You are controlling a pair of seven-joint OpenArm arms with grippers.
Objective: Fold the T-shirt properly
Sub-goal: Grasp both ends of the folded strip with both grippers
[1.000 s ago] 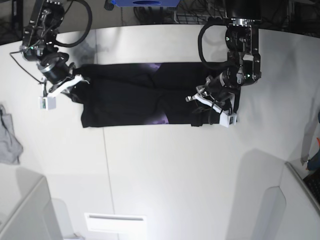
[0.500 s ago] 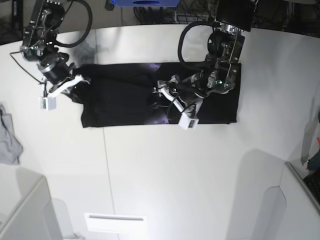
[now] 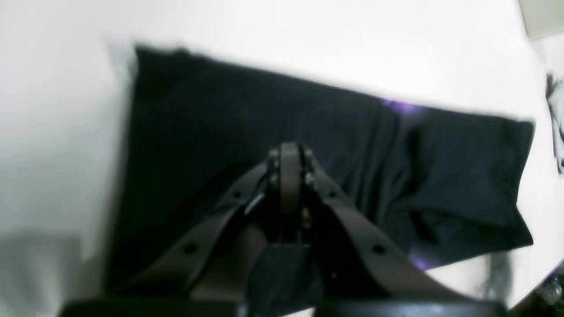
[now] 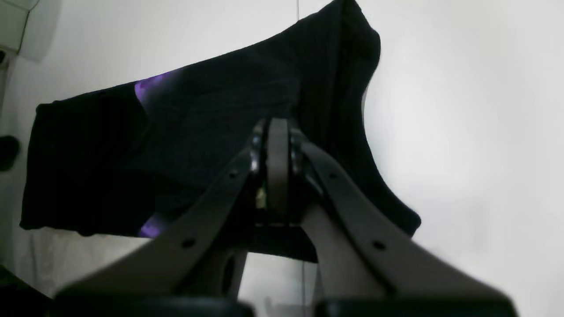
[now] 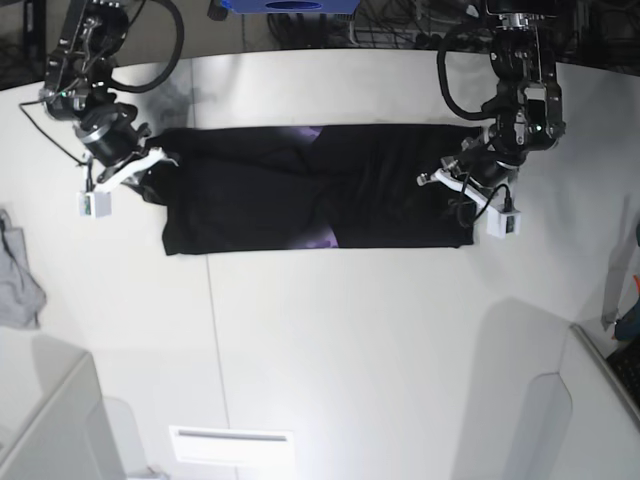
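Base view: black T-shirt [image 5: 310, 190] lies in a long folded band across the white table [image 5: 350, 340].
Left tool [image 5: 452, 182] at the shirt's right end and right tool [image 5: 150, 165] at its left end are both closed, gripping nothing visible.

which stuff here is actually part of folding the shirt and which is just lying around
Part of the job:
- black T-shirt, spread in a long band on the white table
- left gripper, shut, at one end of the shirt
- right gripper, shut, at the other end

Just lying about:
- small grey cloth at the table's edge
- blue object beyond the table's far edge
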